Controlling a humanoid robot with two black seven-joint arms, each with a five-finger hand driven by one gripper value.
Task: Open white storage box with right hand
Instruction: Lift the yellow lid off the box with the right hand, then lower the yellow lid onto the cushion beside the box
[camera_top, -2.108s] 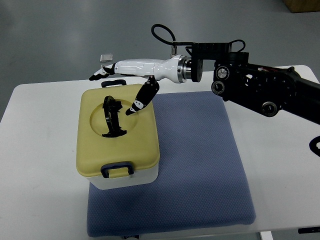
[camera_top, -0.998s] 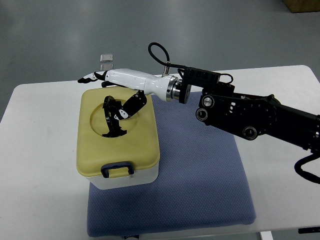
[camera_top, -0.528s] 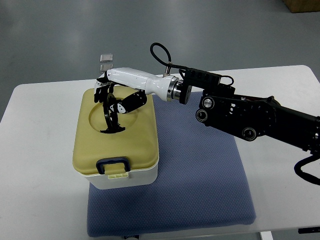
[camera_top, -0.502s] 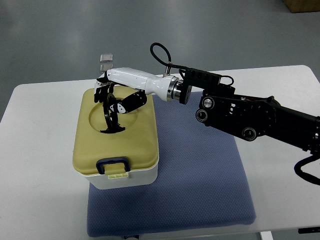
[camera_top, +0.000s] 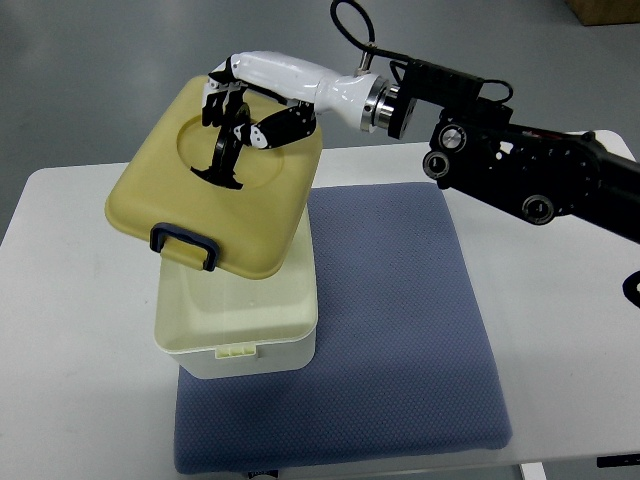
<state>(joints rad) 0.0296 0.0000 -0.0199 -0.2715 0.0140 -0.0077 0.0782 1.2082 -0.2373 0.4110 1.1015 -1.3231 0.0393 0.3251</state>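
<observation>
Right robot hand (camera_top: 240, 105), white-shelled with black fingers, grips the black swing handle (camera_top: 225, 150) atop the pale-yellow plastic lid (camera_top: 215, 205), raised and tilted above the white storage box (camera_top: 240, 330) at ten o'clock on the blue mat (camera_top: 400, 330). Lid looks light, rigid, smooth; the handle seems the surest hold.

No legible text, label, brand, number or sign found on any surface in view. Checked: the yellow lid (camera_top: 215, 185) held up by the right hand (camera_top: 245, 95), plain; the white storage box (camera_top: 240, 325) below that hand, plain, with a small ridged tab on its front that carries no print; the blue mat (camera_top: 400, 330) beneath and to the right of the hand, unmarked; the black arm links behind the hand, no markings that can be made out.
</observation>
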